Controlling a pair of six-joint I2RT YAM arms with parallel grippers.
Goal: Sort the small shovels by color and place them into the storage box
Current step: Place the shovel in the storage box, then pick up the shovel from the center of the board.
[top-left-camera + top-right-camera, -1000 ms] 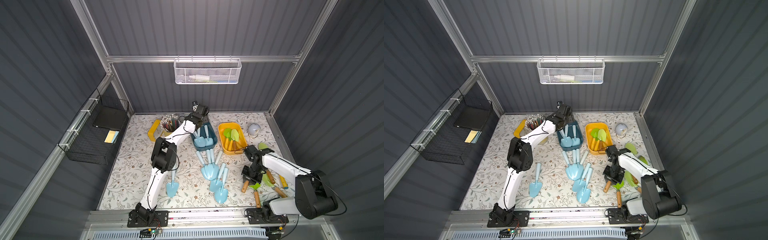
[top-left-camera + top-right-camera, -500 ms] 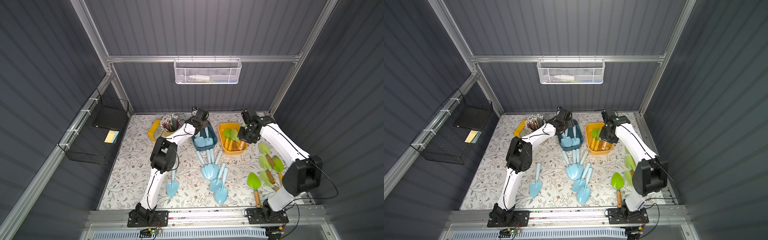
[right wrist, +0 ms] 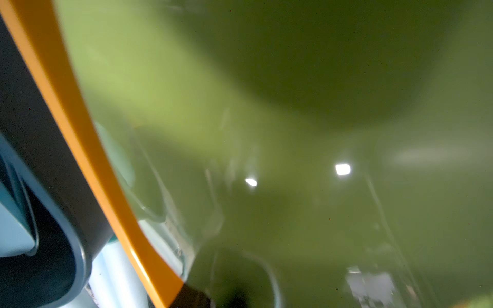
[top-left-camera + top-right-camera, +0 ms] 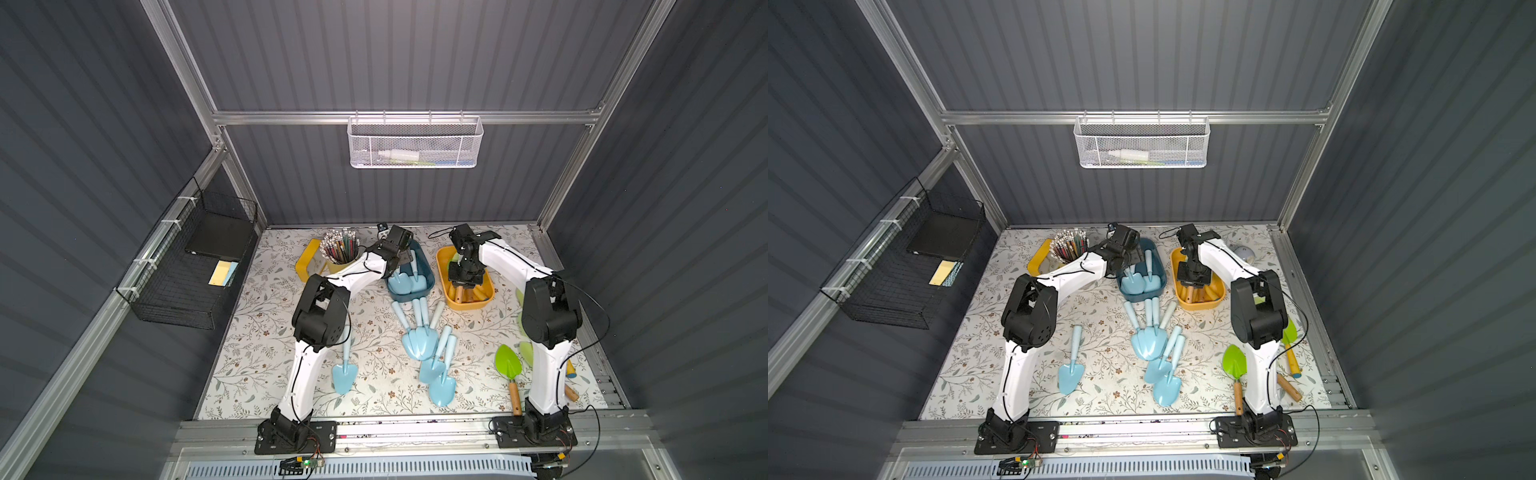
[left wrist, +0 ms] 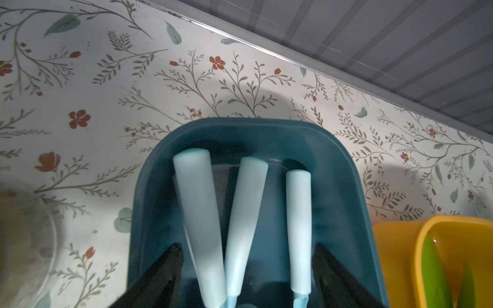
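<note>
Over the teal storage box (image 4: 428,266) hangs my left gripper (image 4: 401,266), open; in the left wrist view its fingers (image 5: 170,264) stand wide apart around three pale-blue shovel handles (image 5: 298,226) lying in the box (image 5: 240,125). My right gripper (image 4: 465,278) is low inside the yellow box (image 4: 469,305), shut on a green shovel whose wooden handle (image 4: 459,293) sticks out below it. That shovel's green blade (image 3: 293,133) fills the right wrist view, blurred. Several blue shovels (image 4: 422,340) lie mid-table, one alone (image 4: 344,376). A green shovel (image 4: 508,363) lies front right, and others are partly hidden behind the right arm (image 4: 1289,332).
A cup of pencils (image 4: 340,249) stands beside the teal box at the back left. A small white dome (image 4: 1244,251) sits at the back right. A white mesh basket (image 4: 415,141) hangs on the back wall. A black wire basket (image 4: 195,266) hangs on the left wall.
My right arm swung from the green shovels at the front right to the yellow box and has risen a little. My left gripper stayed over the teal box and shifted slightly.
</note>
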